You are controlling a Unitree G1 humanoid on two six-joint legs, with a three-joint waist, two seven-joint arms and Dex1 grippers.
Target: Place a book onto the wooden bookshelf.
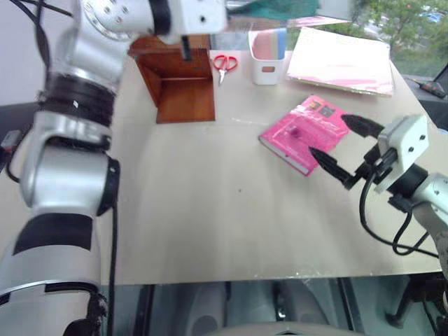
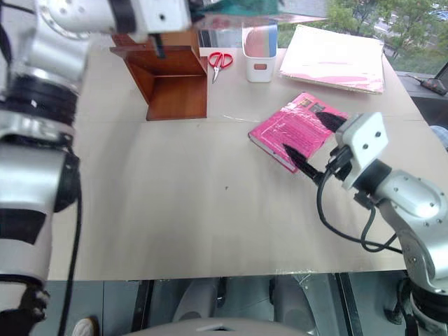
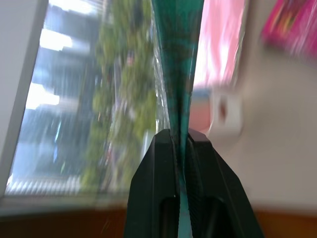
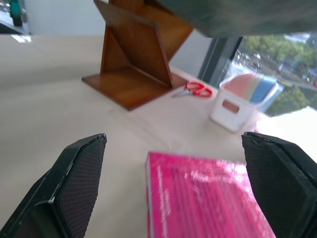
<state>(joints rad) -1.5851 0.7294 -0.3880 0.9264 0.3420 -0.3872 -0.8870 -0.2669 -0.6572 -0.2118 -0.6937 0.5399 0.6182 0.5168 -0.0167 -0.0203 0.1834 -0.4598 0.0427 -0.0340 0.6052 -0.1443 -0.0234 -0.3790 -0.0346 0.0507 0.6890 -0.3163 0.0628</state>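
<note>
Worktop point(image 1: 210, 224): a broad beige surface carrying every item, with a window and green trees beyond its far edge.

Wooden bookshelf point(image 1: 183, 87): reddish-brown, standing at the far left of the worktop; a flat base board, an upright side panel and lighter orange-brown inner faces, seen open toward the camera.

Stack of papers point(image 1: 343, 63): pale pink, lying flat at the far right of the worktop, just beside the white holder.

Book point(image 3: 177, 64): teal-green in crinkly plastic wrap, raised off the worktop above the bookshelf; in the left wrist view it runs edge-on away from the fingers, and in the head views a teal strip point(image 2: 241, 5) of it shows at the top edge.

Pink book point(image 1: 302, 133): magenta, thinner, lying flat and angled on the right half of the worktop, well apart from the bookshelf.

Left hand point(image 3: 181, 148): lifted high over the bookshelf, its two black fingers pinched tight on the teal book's edge.

Right hand point(image 1: 343, 147): hanging just above the pink book's near corner, fingers spread wide with one on each side, holding nothing.

White holder point(image 1: 267, 59): a small bin with pink and blue cards standing inside, between the scissors and the papers.

Scissors point(image 1: 224, 64): red-handled, lying flat just beside the bookshelf.
</note>
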